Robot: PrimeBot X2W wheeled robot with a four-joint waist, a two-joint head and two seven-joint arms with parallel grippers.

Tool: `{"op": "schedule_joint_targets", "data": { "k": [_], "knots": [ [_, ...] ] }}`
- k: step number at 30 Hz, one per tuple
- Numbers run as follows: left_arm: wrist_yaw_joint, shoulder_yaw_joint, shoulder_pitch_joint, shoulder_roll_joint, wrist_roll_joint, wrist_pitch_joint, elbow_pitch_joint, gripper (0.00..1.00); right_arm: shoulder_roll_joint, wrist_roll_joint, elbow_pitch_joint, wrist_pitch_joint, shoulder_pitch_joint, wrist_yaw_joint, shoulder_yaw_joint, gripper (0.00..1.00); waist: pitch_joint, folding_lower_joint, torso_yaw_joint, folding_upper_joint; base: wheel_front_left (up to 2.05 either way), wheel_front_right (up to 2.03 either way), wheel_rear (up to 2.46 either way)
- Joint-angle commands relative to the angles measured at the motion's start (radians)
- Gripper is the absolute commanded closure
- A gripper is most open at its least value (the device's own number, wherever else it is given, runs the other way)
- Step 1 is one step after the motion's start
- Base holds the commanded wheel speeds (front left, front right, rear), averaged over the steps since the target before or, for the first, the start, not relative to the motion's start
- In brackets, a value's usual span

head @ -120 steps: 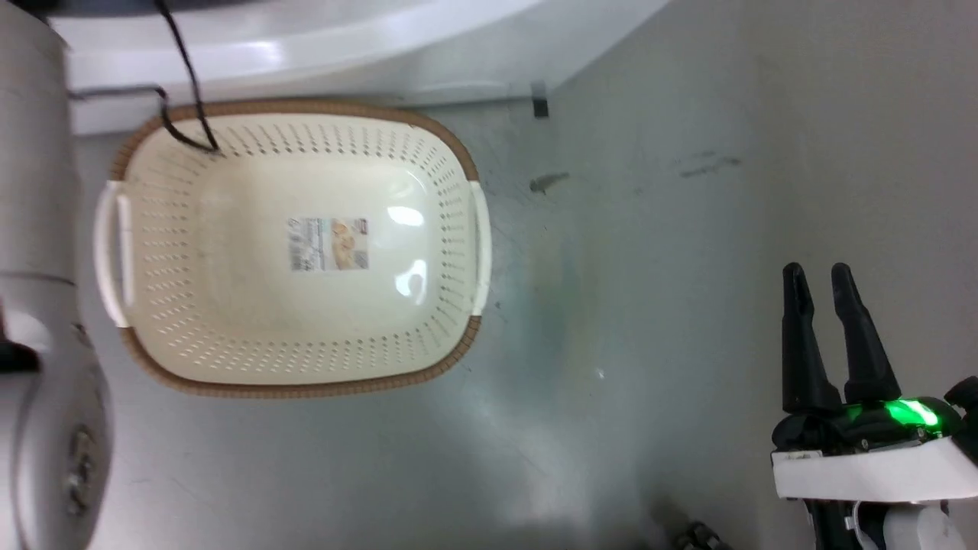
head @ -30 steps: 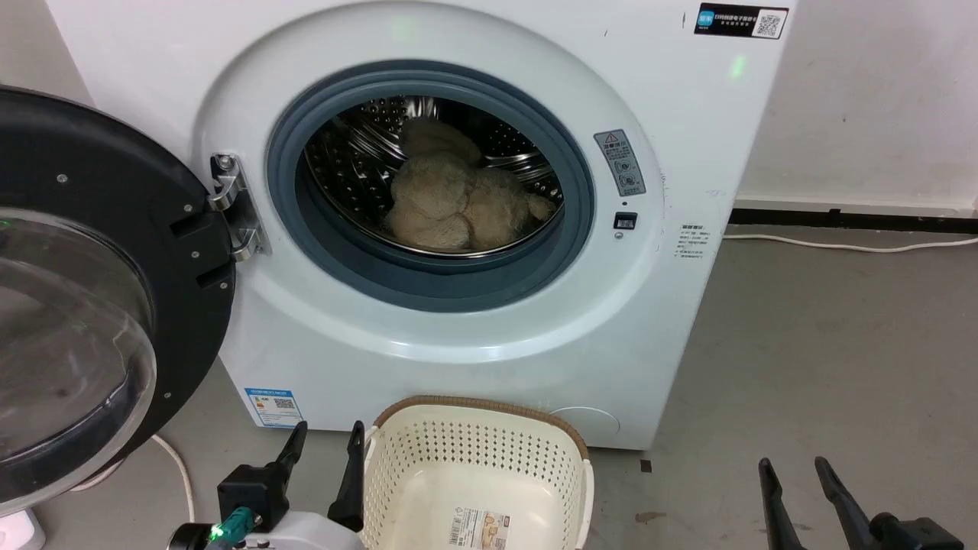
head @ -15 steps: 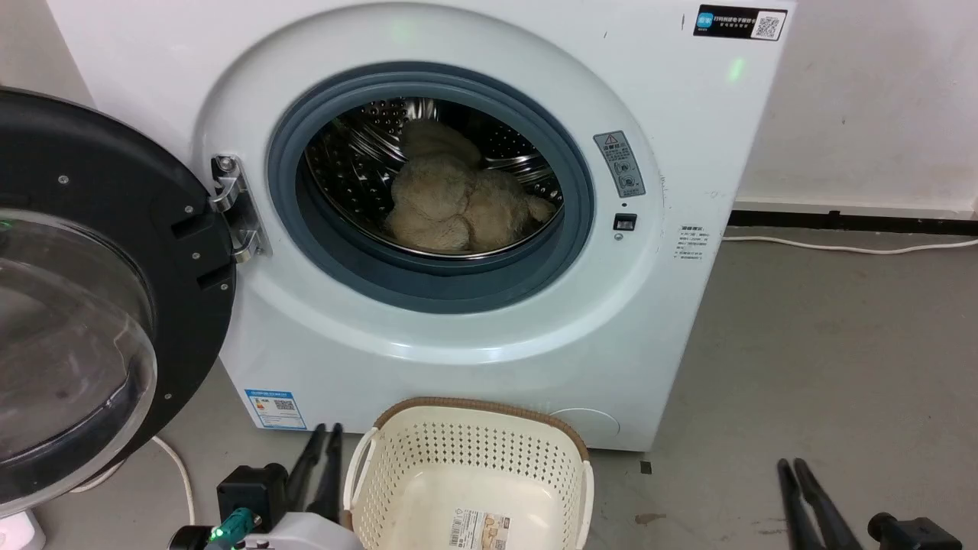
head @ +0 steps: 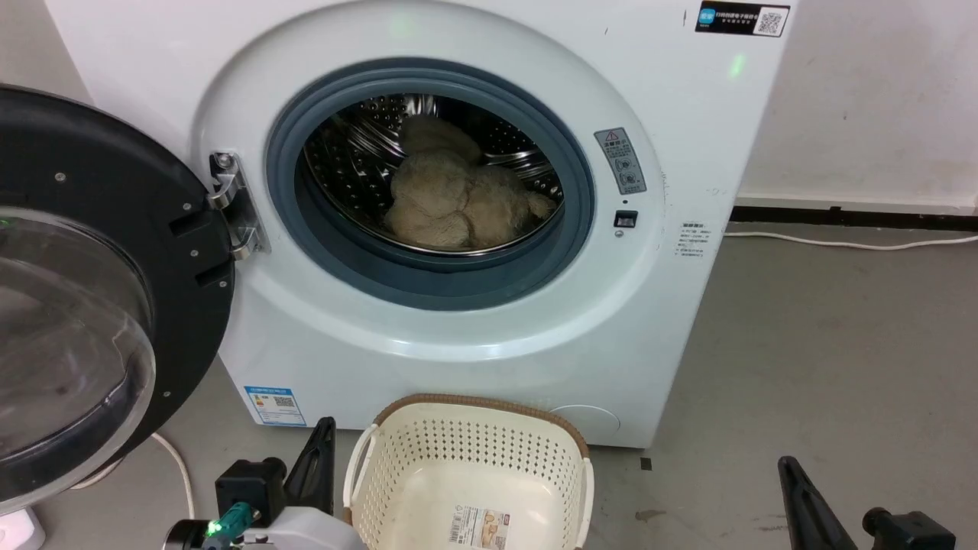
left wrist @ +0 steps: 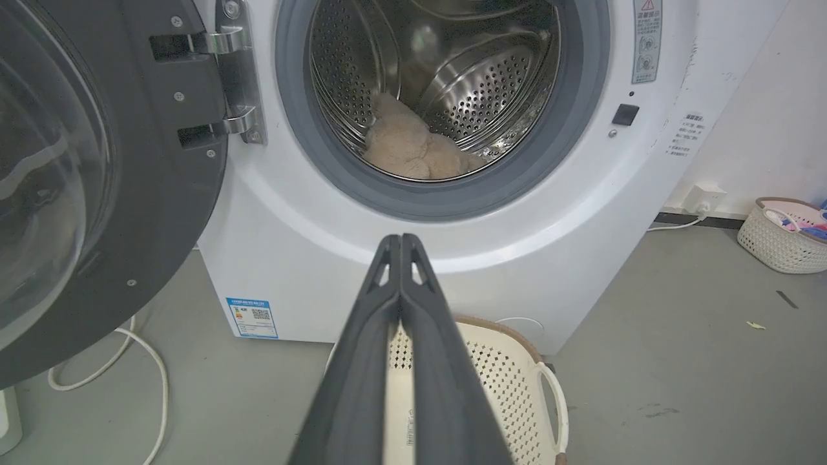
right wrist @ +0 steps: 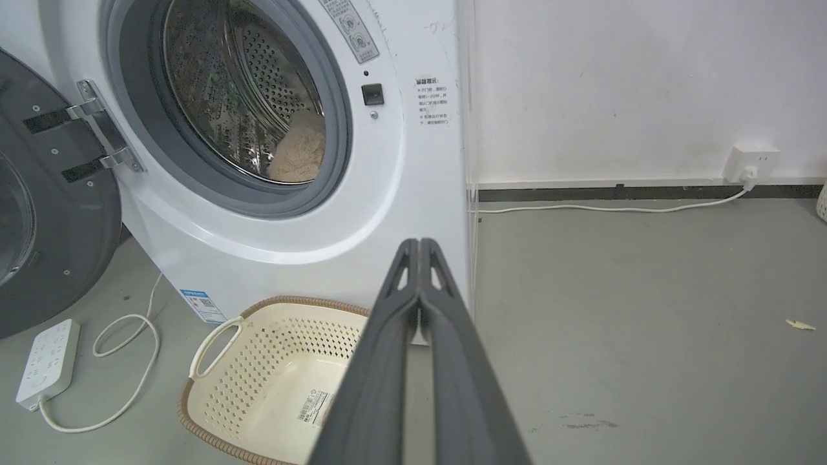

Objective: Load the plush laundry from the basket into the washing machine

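The fluffy cream-beige plush laundry (head: 454,205) lies inside the steel drum of the white washing machine (head: 489,336), whose black-framed glass door (head: 84,298) hangs open to the left. The plush (left wrist: 413,148) also shows in the left wrist view and a lobe of the plush (right wrist: 298,154) in the right wrist view. On the floor before the washer stands the cream basket (head: 428,473) with a brown rim, nothing in it but its label. My left gripper (head: 322,435) is shut and empty beside the basket's left handle. My right gripper (head: 788,472) is shut and empty at the lower right.
A white cable (head: 172,466) curls on the floor under the open door, and a white power strip (right wrist: 48,361) lies near it. Another cable (head: 848,244) runs along the wall at the right. A second basket with clothes (left wrist: 785,236) stands far right. Grey floor stretches right of the washer.
Four seconds ago the head camera looked down into the basket; it has since tilted up to the washer. Over the last second both grippers went from open to shut.
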Motion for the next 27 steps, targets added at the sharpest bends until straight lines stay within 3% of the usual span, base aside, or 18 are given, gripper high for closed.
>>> {"op": "schedule_joint_targets", "data": {
  "k": [1, 27],
  "knots": [
    [-0.001, 0.007, 0.002, -0.005, 0.014, 0.005, -0.009, 1.0, 0.0, -0.011, -0.007, 0.004, -0.015, 0.0, 0.001, 1.0, 0.001, -0.0001, 0.0, 0.0, 0.0, 0.0, 0.0],
    [-0.014, 0.055, 0.006, -0.031, 0.084, 0.043, -0.059, 1.0, 0.0, -0.052, -0.029, 0.05, -0.051, 0.0, 0.008, 1.0, 0.016, -0.0001, 0.0, 0.0, 0.0, 0.0, 0.0]
  ]
}}
